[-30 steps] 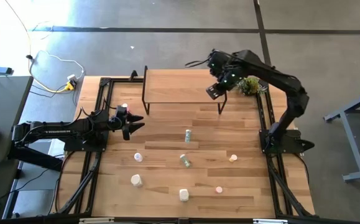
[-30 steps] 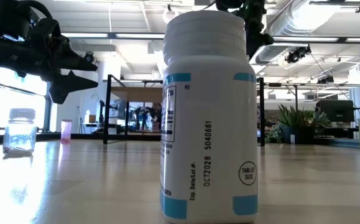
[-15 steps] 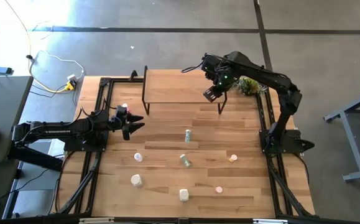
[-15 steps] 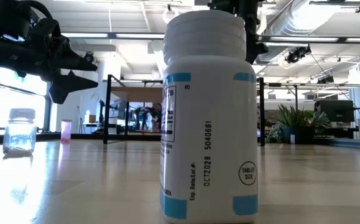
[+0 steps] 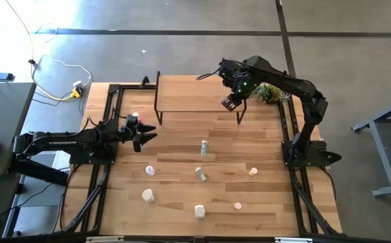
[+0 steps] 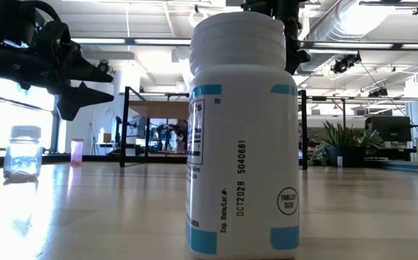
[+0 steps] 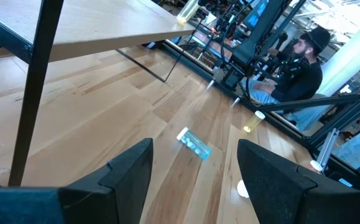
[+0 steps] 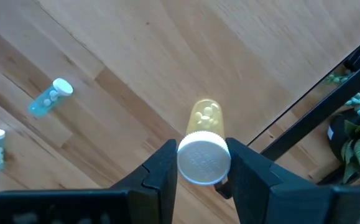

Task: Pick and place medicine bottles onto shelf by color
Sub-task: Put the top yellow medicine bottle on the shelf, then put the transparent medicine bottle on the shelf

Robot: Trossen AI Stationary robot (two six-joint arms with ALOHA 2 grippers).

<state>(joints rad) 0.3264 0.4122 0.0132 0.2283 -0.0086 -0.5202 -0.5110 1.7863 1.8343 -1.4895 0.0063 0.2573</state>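
My right gripper (image 5: 230,101) hangs over the right end of the shelf (image 5: 188,94), shut on a small yellow bottle (image 8: 204,116) with a white cap. My left gripper (image 5: 144,135) waits open at the table's left side, its fingers level and with nothing between them (image 7: 195,180). Other medicine bottles rest on the table: two pale green ones lying on their sides (image 5: 200,174), white ones (image 5: 147,196) (image 5: 199,211) (image 5: 150,170), a yellow-orange one (image 5: 253,171) and a pink one (image 5: 237,205). My right gripper pinches the yellow bottle's white cap (image 8: 187,163) between its two fingers (image 8: 161,171), one on each side of the cap. The fingers come from above and point down. The bottle hangs upright below them, cap up, lifted clear of the wood beneath.
A small green plant (image 5: 271,92) stands at the far right, close to my right arm. A large white bottle (image 6: 241,137) fills the low view. A person (image 7: 291,68) sits beyond the table. The shelf top shows bare wood left of my right gripper.
My right gripper has shifted a little toward the table's left over the shelf's right end and sunk slightly, rolling a bit, with the yellow bottle still in its hold. For the last half second it has kept still.
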